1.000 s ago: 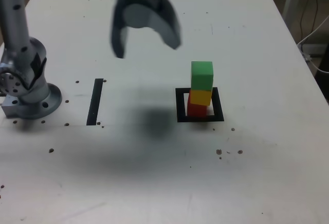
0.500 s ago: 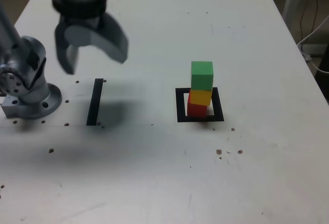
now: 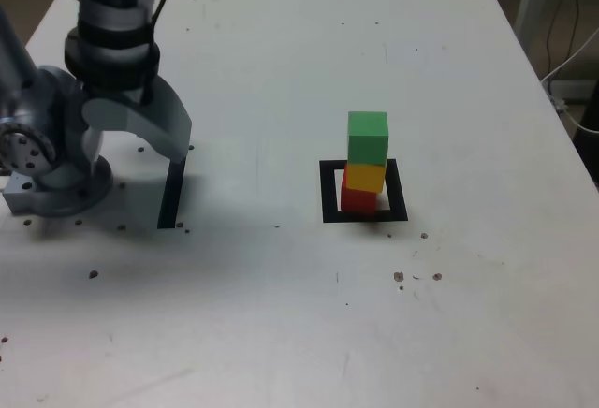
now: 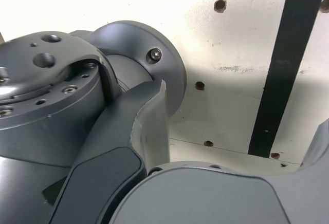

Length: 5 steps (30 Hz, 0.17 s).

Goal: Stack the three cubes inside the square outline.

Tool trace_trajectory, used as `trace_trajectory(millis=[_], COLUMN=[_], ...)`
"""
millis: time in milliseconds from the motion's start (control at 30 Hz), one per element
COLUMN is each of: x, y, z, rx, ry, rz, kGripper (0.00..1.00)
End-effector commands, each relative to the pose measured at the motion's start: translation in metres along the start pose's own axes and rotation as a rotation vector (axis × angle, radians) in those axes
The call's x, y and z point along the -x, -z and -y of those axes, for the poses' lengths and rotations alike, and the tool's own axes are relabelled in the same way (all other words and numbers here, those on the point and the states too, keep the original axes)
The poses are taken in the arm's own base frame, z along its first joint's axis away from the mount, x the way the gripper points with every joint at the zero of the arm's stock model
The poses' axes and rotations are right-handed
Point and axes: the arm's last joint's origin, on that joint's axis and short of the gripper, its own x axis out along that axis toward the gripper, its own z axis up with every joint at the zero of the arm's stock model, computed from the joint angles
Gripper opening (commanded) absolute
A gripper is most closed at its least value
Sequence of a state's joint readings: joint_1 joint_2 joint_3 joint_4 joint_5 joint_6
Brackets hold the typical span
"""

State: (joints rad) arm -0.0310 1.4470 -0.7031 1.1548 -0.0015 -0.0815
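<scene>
Three matte cubes make one stack inside the single square outline (image 3: 397, 190): red cube (image 3: 359, 201) lowest, yellow cube (image 3: 365, 178) in the middle, green cube (image 3: 368, 138) on top. The outline, flat black tape, lies nearer the white tabletop's (image 3: 281, 314) right edge in the exterior view than its far edge. Open surface surrounds it. Toward the exterior view's left run one straight black strip (image 3: 170, 204) and the arm's round metal base (image 3: 70, 197). Near them hangs the smooth grey gripper (image 3: 140, 132), jaws spread wide, apparently empty.
</scene>
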Motion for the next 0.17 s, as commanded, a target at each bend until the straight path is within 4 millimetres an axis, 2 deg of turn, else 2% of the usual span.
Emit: trace_trajectory(millis=[0,133], x=[-0.003,-0.0046], y=[-0.001,-0.0062], z=[0.0001,0.0007], rx=[-0.001,-0.004], ry=[0.004,0.01], rz=[-0.013,-0.001], kGripper=[1.0,1.0])
